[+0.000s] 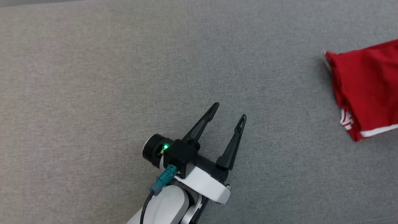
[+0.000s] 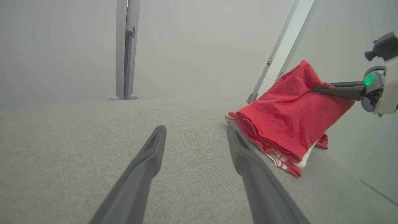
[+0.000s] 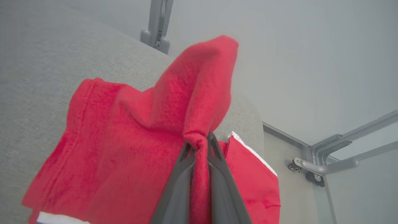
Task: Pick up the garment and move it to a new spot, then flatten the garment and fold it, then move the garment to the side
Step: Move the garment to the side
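**Right gripper holds the garment, far right**

Head view: left gripper [image 1: 229, 111] jaws apart and empty; red garment [image 1: 367, 87] well off to its right; left wrist view: right gripper [image 2: 314, 89] pinching its raised top; right wrist view: jaws clamped on a fold, so that arm's nearer.

No text, label, brand, number or sign can be read in any view. The red garment [image 1: 367, 84] carries plain white stripes along its hem and no lettering that can be made out. The grey cloth of the desk [image 1: 93, 77] is unmarked.
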`<state>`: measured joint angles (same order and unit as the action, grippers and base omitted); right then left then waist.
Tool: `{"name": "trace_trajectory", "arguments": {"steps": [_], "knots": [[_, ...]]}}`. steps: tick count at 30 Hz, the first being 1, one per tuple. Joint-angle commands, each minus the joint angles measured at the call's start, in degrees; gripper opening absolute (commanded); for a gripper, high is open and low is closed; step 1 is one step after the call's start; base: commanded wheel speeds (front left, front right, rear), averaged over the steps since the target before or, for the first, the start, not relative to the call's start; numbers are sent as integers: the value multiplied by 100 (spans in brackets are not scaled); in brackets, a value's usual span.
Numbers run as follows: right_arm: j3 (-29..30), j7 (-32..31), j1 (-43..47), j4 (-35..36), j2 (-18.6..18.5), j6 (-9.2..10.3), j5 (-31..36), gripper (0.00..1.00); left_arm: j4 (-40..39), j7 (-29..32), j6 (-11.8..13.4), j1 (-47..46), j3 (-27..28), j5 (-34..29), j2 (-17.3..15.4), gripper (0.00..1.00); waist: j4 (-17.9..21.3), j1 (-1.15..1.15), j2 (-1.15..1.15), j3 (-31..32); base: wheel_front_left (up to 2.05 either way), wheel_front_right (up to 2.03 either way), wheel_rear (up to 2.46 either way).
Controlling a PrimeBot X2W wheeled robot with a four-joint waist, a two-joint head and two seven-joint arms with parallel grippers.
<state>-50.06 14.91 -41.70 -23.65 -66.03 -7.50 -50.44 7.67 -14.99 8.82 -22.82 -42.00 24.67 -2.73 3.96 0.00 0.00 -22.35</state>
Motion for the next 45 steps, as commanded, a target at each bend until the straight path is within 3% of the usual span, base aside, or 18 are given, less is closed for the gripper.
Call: {"name": "trace_trajectory", "arguments": {"steps": [1, 12, 19, 25, 34, 35, 36, 45], "knots": [[47, 37, -55, -28, -35, 2, -43, 0, 16, -17, 36, -92, 9, -16, -38, 100, 296, 0, 0, -420, 0, 0, 0], [950, 37, -64, -766, -415, 2, -139, 0, 153, -17, 229, -515, -455, 68, -35, 100, 227, 0, 0, -972, 0, 0, 0], [1101, 37, 33, -1377, -551, 3, -59, 0, 200, -5, 317, -630, -547, 24, -51, 100, 94, 0, 0, -1273, 0, 0, 0], [1073, 32, 14, -1947, -509, 3, 9, 0, 202, 4, 389, -730, -682, 49, -70, 100, -56, 0, 0, -1584, 0, 0, 0], [1451, 32, -160, -2862, -108, 3, 969, 0, 267, 37, 567, -783, -712, 46, -161, 100, -243, 0, 0, -1875, 0, 0, 0], [1489, 32, -142, -2918, -63, 3, 1042, 45, 277, 37, 577, -780, -710, 46, -168, 100, -250, 0, 0, -1878, 0, 0, 0], [1503, 32, -91, -2989, -5, 3, 1063, 100, 283, 37, 585, -774, -706, 45, -172, 100, -257, 0, 0, -1874, 0, 0, 0], [1626, 32, -86, -3052, 41, 3, 1324, 100, 182, 18, 561, -719, -660, 85, -143, 100, -265, 0, 0, -1602, 0, 0, 0]]}}
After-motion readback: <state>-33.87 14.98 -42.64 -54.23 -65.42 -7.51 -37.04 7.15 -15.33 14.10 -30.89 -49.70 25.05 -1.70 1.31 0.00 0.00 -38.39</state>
